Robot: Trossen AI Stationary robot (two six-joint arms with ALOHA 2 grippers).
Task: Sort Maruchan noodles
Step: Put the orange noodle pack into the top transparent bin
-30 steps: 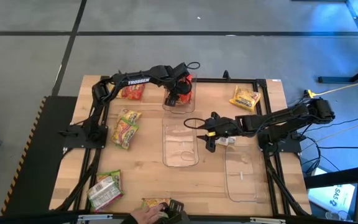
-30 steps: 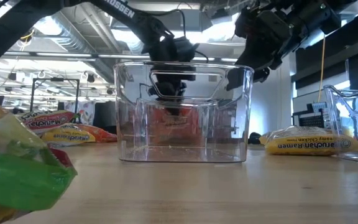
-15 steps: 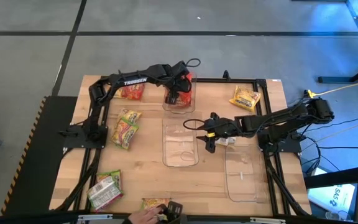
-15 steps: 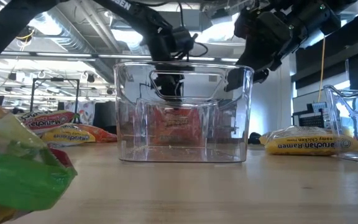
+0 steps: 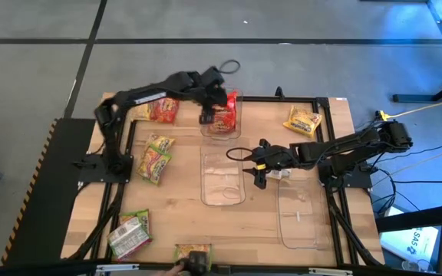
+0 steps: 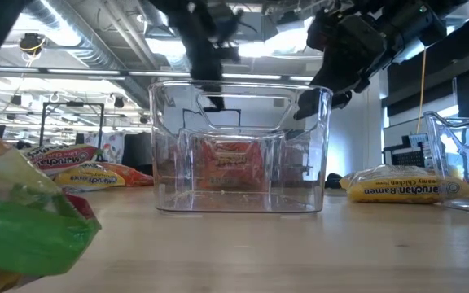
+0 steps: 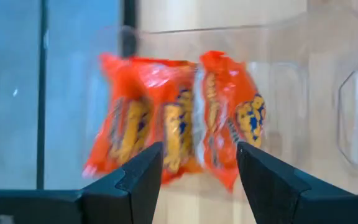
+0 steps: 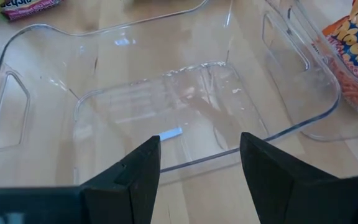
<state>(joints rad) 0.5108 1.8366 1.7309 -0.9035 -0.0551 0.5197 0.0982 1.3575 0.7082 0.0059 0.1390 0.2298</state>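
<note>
- High view: three clear bins stand mid-table. The far bin (image 5: 222,123) at the far edge holds red packets (image 5: 225,115); the middle bin (image 5: 222,175) and the near-right bin (image 5: 298,215) look empty.
- The left gripper (image 5: 206,115) hangs above the far bin's left rim, with nothing seen in it.
- The right gripper (image 5: 258,170) hovers between the middle and near-right bins, over a small white object on the table that I cannot identify.
- Unsorted packets lie around: a red one (image 5: 162,111) near the far-left corner, two yellow-green ones (image 5: 154,157) at the left side, a yellow one (image 5: 303,120) near the far-right corner, a green-pink pair (image 5: 129,234) at the near-left corner, and one (image 5: 192,253) at the near edge.
- Low view: the red packets (image 6: 230,163) rest on the floor of the far bin (image 6: 300,175), seen through the clear walls. A yellow packet (image 6: 414,187) lies to the right, and red and yellow ones (image 6: 80,169) to the left.
- Left wrist view: the fingers (image 7: 138,177) stand apart and empty over the red packets (image 7: 185,124), which lie loose in the bin below.
- Right wrist view: the fingers (image 8: 138,168) are parted and hold nothing above the empty middle bin (image 8: 36,68).
- Judgement: only the red group is begun. One red packet and all yellow and green-pink ones remain, so most of the sorting is left.
</note>
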